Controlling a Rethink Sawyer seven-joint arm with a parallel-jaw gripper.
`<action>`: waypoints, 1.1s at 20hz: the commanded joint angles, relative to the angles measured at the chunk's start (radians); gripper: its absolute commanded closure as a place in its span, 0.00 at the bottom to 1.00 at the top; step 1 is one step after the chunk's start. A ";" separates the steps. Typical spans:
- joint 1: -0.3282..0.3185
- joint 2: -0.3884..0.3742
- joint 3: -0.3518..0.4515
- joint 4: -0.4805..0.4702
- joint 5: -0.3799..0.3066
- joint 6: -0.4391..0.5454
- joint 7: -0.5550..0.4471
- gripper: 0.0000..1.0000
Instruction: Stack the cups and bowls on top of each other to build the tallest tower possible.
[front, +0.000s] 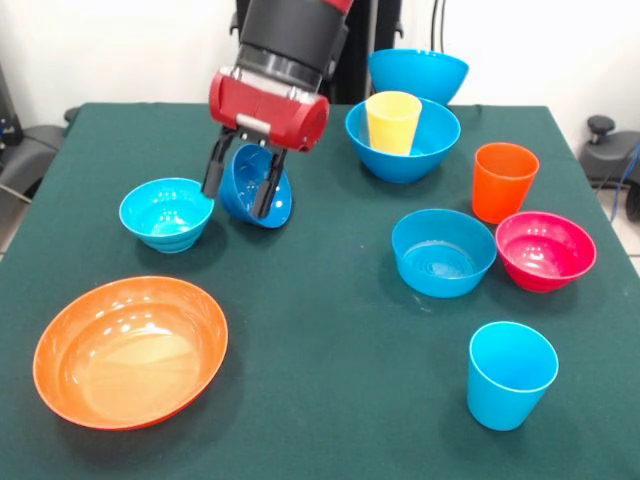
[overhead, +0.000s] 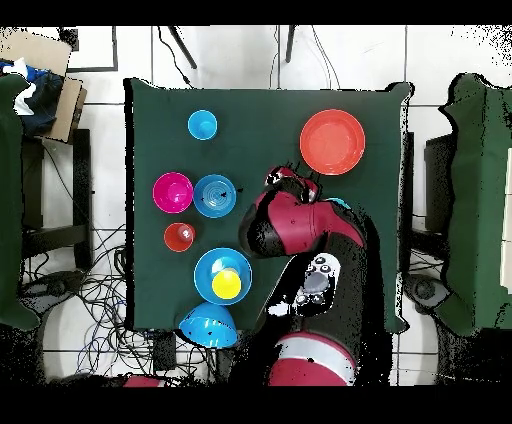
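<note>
My gripper (front: 240, 185) is open in the air, above and in front of the small dark blue bowl (front: 256, 190), which is tilted on its side, just right of the cyan bowl (front: 165, 212). The wide orange bowl (front: 130, 350) sits front left. The yellow cup (front: 392, 122) stands inside a large blue bowl (front: 403, 150). The second large blue bowl (front: 418, 75) is at the far edge. The orange cup (front: 503, 181), medium light blue bowl (front: 443, 252), magenta-red bowl (front: 545, 250) and light blue cup (front: 510, 374) stand on the right. In the overhead view the gripper shows at the end of the arm (overhead: 290, 220).
The green table (front: 330, 330) carries all of it. In the overhead view the orange bowl (overhead: 332, 141) lies top right and the light blue cup (overhead: 202, 125) top left. Cables and chairs surround the table.
</note>
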 joint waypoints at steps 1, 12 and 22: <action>0.009 0.146 0.044 -0.065 -0.018 -0.121 0.024 0.00; 0.028 0.166 0.020 -0.058 0.008 -0.172 0.030 0.00; 0.038 0.186 -0.002 -0.060 0.021 -0.196 0.040 0.00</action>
